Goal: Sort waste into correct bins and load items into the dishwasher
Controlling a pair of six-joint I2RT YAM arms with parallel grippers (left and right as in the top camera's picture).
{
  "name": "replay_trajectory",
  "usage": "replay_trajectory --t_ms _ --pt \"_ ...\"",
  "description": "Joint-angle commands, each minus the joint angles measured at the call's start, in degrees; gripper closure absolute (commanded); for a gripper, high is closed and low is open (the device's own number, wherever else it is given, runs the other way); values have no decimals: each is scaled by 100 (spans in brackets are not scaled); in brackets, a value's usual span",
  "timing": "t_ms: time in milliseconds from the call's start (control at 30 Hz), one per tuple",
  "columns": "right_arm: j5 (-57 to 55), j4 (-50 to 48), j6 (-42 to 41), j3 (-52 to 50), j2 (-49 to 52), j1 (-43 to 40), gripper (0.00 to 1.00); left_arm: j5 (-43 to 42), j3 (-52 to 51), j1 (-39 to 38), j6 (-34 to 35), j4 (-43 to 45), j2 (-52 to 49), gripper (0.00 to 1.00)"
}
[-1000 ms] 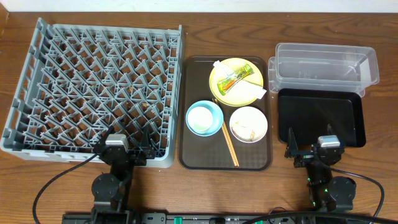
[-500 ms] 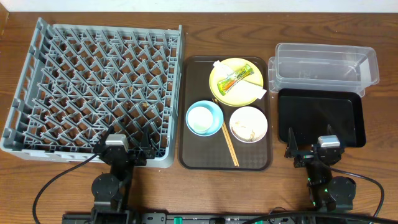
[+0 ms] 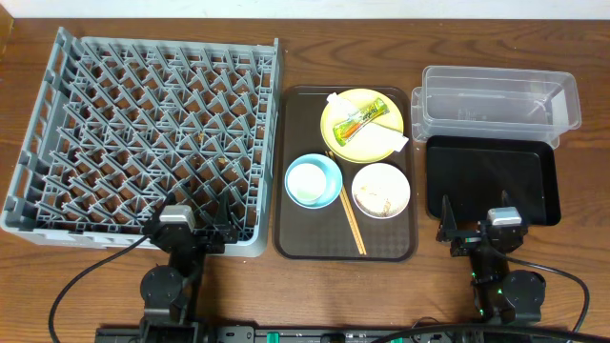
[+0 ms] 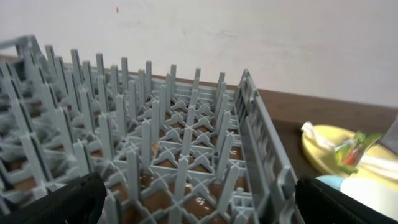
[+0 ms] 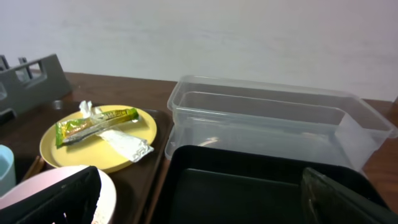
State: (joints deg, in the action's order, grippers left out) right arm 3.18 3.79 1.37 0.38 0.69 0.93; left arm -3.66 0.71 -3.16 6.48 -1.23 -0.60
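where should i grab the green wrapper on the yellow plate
Pinch the snack wrapper mid-length from above, jaws across its narrow width. It lies flat, diagonal on the yellow plate over white paper; a side approach would likely hit the rim.

Nothing legible in any view; faint print along the green-and-orange snack wrapper (image 5: pixel 93 122) lying on the yellow plate (image 5: pixel 68 152), too small and blurred to make out from the right wrist; from overhead only a streak of colour; from the left wrist merely a blurred scrap at the frame's edge.
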Motion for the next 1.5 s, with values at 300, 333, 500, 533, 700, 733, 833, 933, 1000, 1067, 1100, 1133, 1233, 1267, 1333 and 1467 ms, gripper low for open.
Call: replay_trajectory --t_ms 300,333,500,533,700,733,833,933,1000,1067,1100,1133,1233,1267,1333,1467 --pt "157 345 -708 382 9 -48 1 -166 885 24 710 -1134 -887 0" --pt "155 455 -708 498 17 -48 1 -168 1027 24 710 -1209 -1027 0" --pt "133 896 -643 1049 306 -50 1 -162 1711 24 560 -1550 -1753 0" --pt "136 946 -643 1158 437 -50 1 -162 1838 24 560 -1609 -1886 0" --pt "138 1139 -645 1703 1318 -48 1 -122 2479 24 369 -2074 -2544 0" --pt "140 1187 -645 1845 1561 -48 1 -42 2579 24 367 -2192 -2643 0" --pt "146 1294 -645 2293 2280 -48 1 181 2881 24 363 -2542 -2914 0" --pt "372 1333 -645 2857 3069 -48 1 179 3084 24 363 -2756 -3110 0" --pt "494 1469 -645 3307 3598 -48 1 181 3198 24 363 -2900 -3206 0" --pt "621 1714 -647 3838 4157 -48 1 179 3254 24 363 -2964 -3270 0" --pt "632 1858 -643 4111 4446 -48 1 181 3254 24 363 -2970 -3279 0" --pt "619 2006 -629 4371 4721 -48 1 181 3254 24 363 -2981 -3281 0" --pt "636 2492 -415 5184 5547 -20 1 179 3254 24 365 -2983 -3285 0" --pt "634 2651 -372 5403 5753 7 1 179 3254 24 365 -2983 -3285 0" --pt "632 3099 -221 5943 6225 114 1 179 3254 24 365 -2983 -3285 0" --pt "629 3851 367 6769 6902 310 1 177 3254 24 365 -3003 -3285 0"
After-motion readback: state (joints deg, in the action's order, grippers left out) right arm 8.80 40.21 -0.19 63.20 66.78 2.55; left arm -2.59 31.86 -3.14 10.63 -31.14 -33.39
